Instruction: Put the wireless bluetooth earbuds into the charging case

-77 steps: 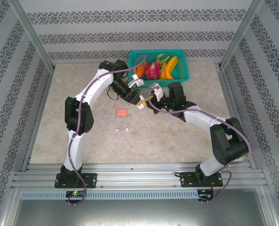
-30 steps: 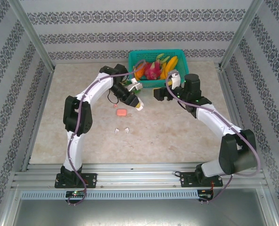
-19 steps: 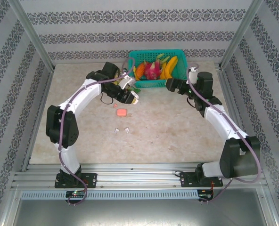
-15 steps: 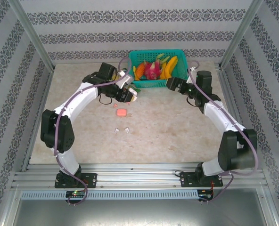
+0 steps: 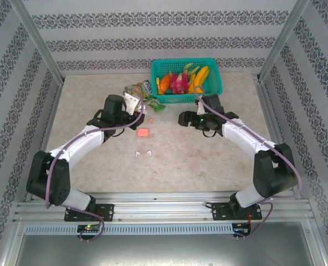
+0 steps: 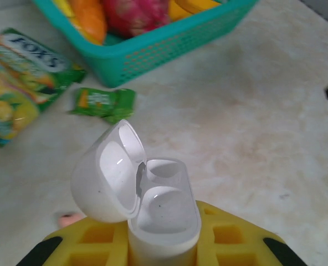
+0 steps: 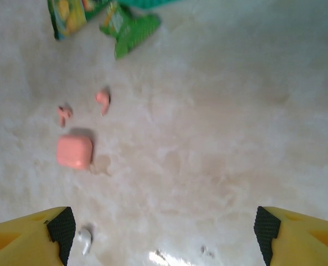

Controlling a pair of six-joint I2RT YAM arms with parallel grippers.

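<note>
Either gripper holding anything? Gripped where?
Left gripper clamps the open white charging case by its lower body. Right gripper is open, holding nothing.

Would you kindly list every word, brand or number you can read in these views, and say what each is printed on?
"FOX'S": on the large green and yellow packet, in the left wrist view.
Small green packet: print too blurred to read.
White charging case: no lettering visible.
</note>
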